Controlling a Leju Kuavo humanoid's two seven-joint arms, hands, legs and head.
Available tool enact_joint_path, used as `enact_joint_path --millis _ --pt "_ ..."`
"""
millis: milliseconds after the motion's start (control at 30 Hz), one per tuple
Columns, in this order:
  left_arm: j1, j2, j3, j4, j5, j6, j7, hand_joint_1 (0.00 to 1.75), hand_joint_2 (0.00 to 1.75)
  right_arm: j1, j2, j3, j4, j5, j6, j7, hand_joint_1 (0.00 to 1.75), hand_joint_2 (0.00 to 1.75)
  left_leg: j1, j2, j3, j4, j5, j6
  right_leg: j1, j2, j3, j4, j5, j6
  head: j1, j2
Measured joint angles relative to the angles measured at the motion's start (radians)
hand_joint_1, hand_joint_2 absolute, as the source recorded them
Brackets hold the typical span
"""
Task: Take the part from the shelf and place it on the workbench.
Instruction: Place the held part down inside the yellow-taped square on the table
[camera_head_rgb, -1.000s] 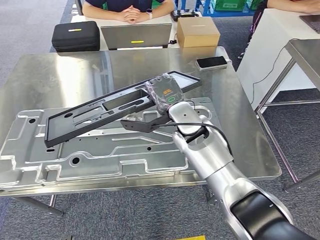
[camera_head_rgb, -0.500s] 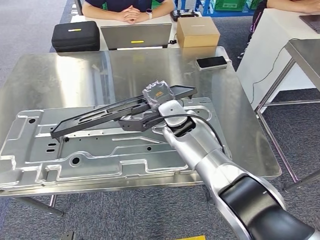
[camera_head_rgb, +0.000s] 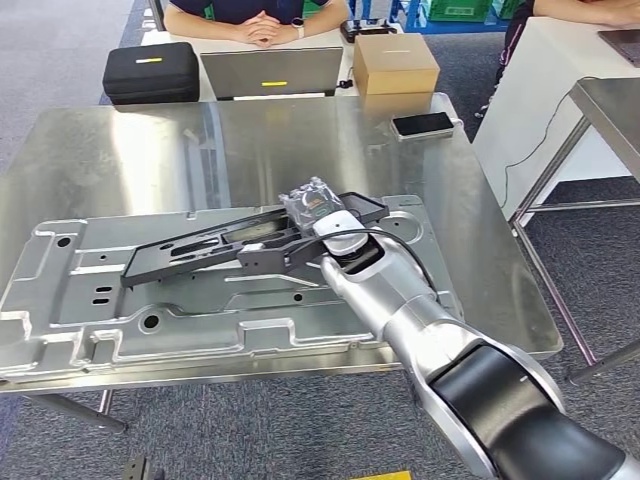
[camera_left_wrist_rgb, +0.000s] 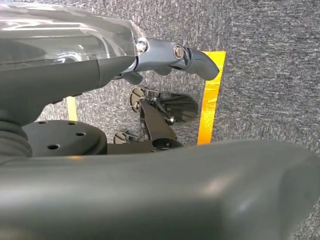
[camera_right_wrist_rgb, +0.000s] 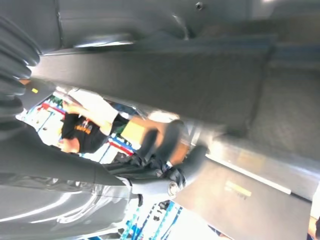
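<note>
— So, what is the biggest thing?

— A steel worktop (camera_head_rgb: 483, 240), shiny and reflective. On it lies a large pressed metal panel (camera_head_rgb: 189, 305), silver, with ribs, holes and raised edges, covering most of the near half.

— And the part?

— The part (camera_head_rgb: 204, 245) is a long, flat black frame with cut-out openings along its length. It lies slantwise low over the metal panel, its far end towards the right; whether it rests on the panel cannot be told. The right hand (camera_head_rgb: 317, 212), wrapped in clear plastic, grips it near that right end, fingers closed around the frame. The silver right arm (camera_head_rgb: 407, 310) reaches in from the lower right.

— The left hand?

— The left hand (camera_left_wrist_rgb: 166, 55) hangs over grey carpet; whether it is open or closed cannot be told.

— Any containers?

— Beyond the worktop, a closed cardboard box (camera_head_rgb: 395, 62) and a zipped black case (camera_head_rgb: 151, 72); contents hidden. A phone (camera_head_rgb: 423, 125) lies at the worktop's far edge.
</note>
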Motion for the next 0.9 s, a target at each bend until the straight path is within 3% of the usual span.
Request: enact_joint_path --millis 67,367,500,700,800,900 --pt "0.0 0.0 -0.001 0.0 -0.002 -0.001 -0.002 0.0 0.0 -0.001 0.001 0.0 0.002 -0.015 -0.002 -0.019 0.0 0.0 0.0 0.0 0.0 0.0 0.0 0.0 0.0 0.0 0.0 0.0 0.0 0.0 0.0 0.0" --pt "0.005 0.001 -0.01 0.0 0.001 -0.001 -0.003 0.0 0.0 -0.032 0.002 0.0 0.002 -0.163 0.042 -0.18 0.0 0.0 0.0 0.0 0.0 0.0 0.0 0.0 0.0 0.0 0.0 0.0 0.0 0.0 0.0 0.0" --pt "0.012 0.002 -0.01 0.0 0.004 -0.002 -0.003 0.0 0.0 -0.069 -0.016 0.002 0.008 -0.331 0.132 -0.301 0.0 0.0 0.0 0.0 0.0 0.0 0.0 0.0 0.0 0.0 0.0 0.0 0.0 0.0 0.0 0.0" --pt "0.02 0.014 -0.008 0.0 0.032 -0.025 -0.018 0.0 0.0 -0.131 -0.054 0.032 0.007 -0.642 0.226 -0.377 0.0 0.0 0.0 0.0 0.0 0.0 0.0 0.0 0.0 0.0 0.0 0.0 0.0 0.0 0.0 0.0" --pt "0.026 0.025 -0.001 0.0 0.053 -0.046 -0.031 0.0 0.0 -0.118 -0.05 0.033 -0.017 -0.814 0.164 -0.412 0.0 0.0 0.0 0.0 0.0 0.0 0.0 0.0 0.0 0.0 0.0 0.0 0.0 0.0 0.0 0.0" --pt "0.033 0.031 0.004 0.0 0.054 -0.064 -0.039 0.0 0.0 -0.02 -0.042 0.007 -0.115 -1.005 0.027 -0.466 0.0 0.0 0.001 0.0 0.001 0.0 0.0 0.0 0.0 -0.001 0.0 0.0 0.0 0.0 0.0 0.0"
